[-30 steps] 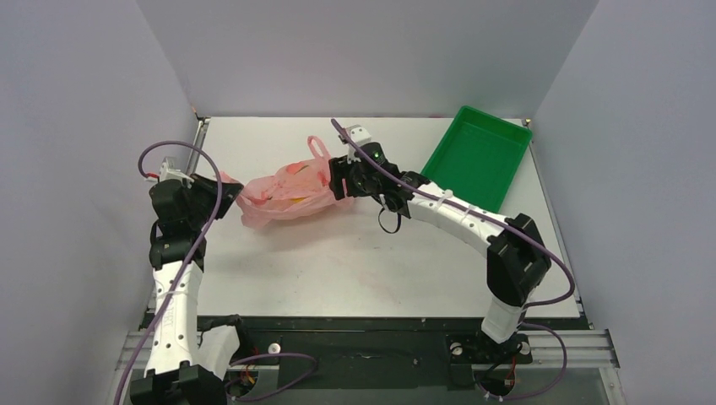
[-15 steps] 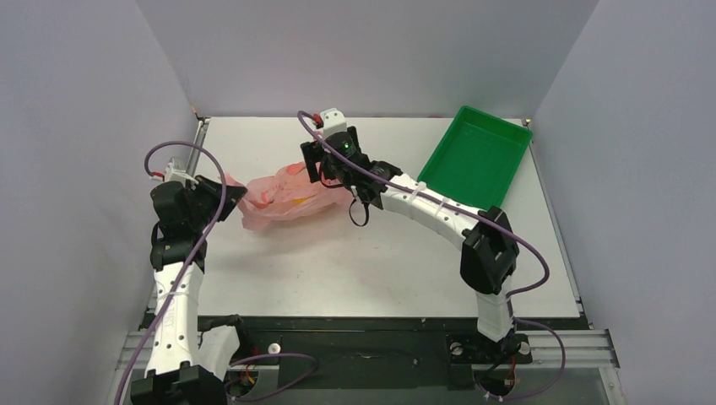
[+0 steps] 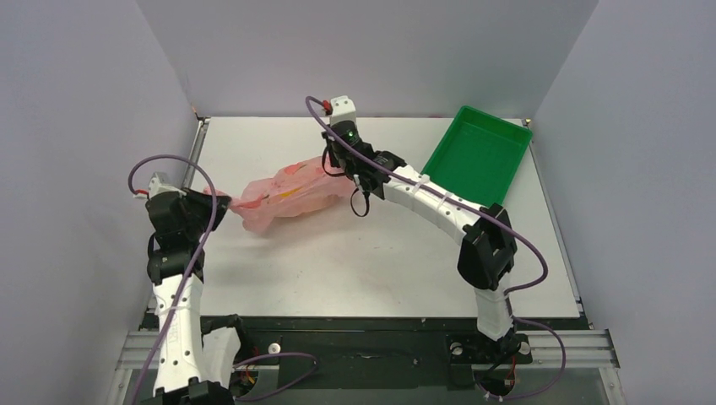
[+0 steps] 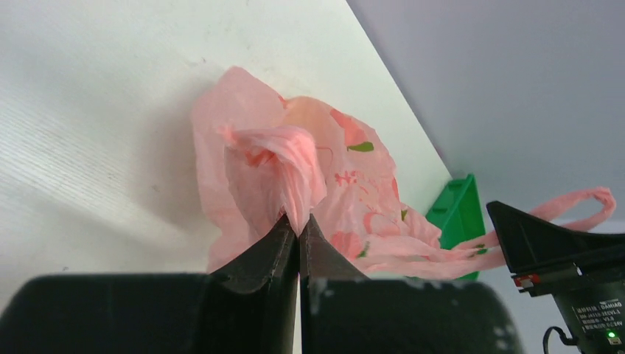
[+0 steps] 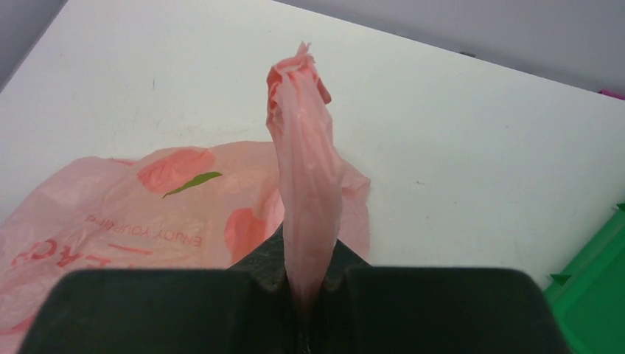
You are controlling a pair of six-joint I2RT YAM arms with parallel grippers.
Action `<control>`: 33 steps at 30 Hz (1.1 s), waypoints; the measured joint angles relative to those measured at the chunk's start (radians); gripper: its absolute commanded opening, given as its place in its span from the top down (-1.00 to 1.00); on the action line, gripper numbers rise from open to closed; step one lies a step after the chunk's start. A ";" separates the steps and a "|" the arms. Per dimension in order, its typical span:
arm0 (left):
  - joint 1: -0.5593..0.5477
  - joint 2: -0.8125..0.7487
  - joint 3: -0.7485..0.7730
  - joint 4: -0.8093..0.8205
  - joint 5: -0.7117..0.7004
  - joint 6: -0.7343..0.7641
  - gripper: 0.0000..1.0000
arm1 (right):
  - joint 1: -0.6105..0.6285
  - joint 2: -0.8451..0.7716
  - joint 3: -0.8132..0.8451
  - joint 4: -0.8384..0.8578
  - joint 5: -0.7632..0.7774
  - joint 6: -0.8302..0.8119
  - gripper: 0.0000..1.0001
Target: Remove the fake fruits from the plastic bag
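Observation:
The pink plastic bag [image 3: 283,198] lies stretched across the table's left middle, between both arms. My left gripper [image 3: 221,205] is shut on its left end, a bunched pink fold [image 4: 295,166] pinched between the tips of the gripper [image 4: 298,225]. My right gripper [image 3: 331,164] is shut on the bag's right end, with a twisted handle strip [image 5: 302,169] rising from between the jaws of the gripper [image 5: 308,258]. The fake fruits are inside the bag. Only a faint yellow streak [image 3: 287,193] shows through the film.
A green tray [image 3: 477,156] stands at the back right, beside the right arm's forearm. Grey walls close in the table on three sides. The right arm's cable loops down near the bag's right end.
The right gripper was open half a second ago and has shut on the bag's handle. The left gripper has pulled back to the left, drawing the bag out longer and flatter.

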 measured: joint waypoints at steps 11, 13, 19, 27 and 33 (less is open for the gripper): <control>0.061 -0.078 -0.023 -0.038 0.112 0.021 -0.19 | -0.107 -0.149 -0.182 0.143 -0.150 0.169 1.00; 0.064 -0.101 -0.027 -0.045 0.140 0.040 -0.37 | -0.108 -0.149 -0.185 0.148 -0.171 0.173 0.67; 0.064 -0.139 0.064 -0.069 0.269 0.138 -0.48 | -0.109 -0.152 -0.198 0.122 -0.193 0.204 -0.37; -0.072 0.009 0.394 -0.132 0.327 0.330 -0.47 | -0.109 -0.231 -0.211 0.014 -0.163 0.344 -0.69; -0.359 0.135 0.537 -0.204 0.177 0.439 -0.50 | -0.108 -0.328 -0.239 -0.055 -0.113 0.459 -0.72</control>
